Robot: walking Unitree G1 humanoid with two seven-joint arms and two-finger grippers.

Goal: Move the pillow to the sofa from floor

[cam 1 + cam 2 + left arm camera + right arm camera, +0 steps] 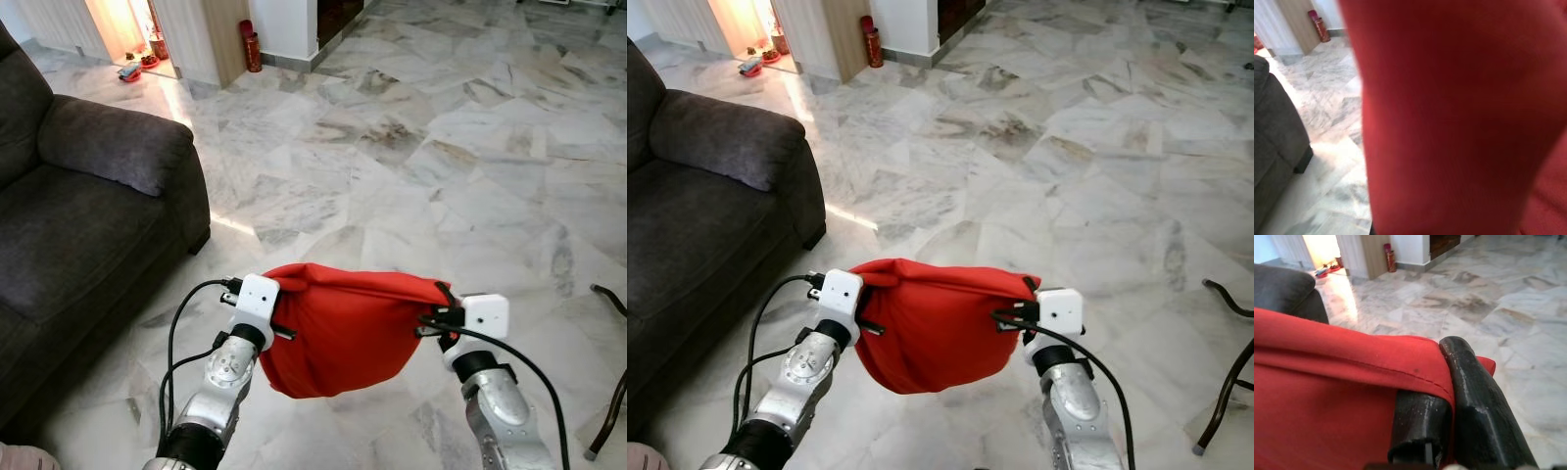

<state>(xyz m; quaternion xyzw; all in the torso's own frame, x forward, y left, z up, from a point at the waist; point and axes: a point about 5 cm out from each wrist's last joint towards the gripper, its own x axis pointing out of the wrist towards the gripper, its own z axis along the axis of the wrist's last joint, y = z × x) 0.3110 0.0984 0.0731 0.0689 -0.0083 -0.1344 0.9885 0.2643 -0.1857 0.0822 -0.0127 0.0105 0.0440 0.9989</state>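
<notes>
Both hands, left hand (279,328) and right hand (436,318), are clamped on the red pillow (348,328), hanging off the floor (441,147), so I reckon next it swings left to the sofa (78,225).

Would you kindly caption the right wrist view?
Right claw pinching the red fabric pillow's seamed edge above marble floor.

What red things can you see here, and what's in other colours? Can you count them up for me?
Red: at least 3, the pillow held up between the left claw and the right claw, a canister by the far wall, and small things on the floor by the lit cabinet.
Dark grey: 1, the sofa.
Black: 2, chair legs.
Total: at least 6.
</notes>
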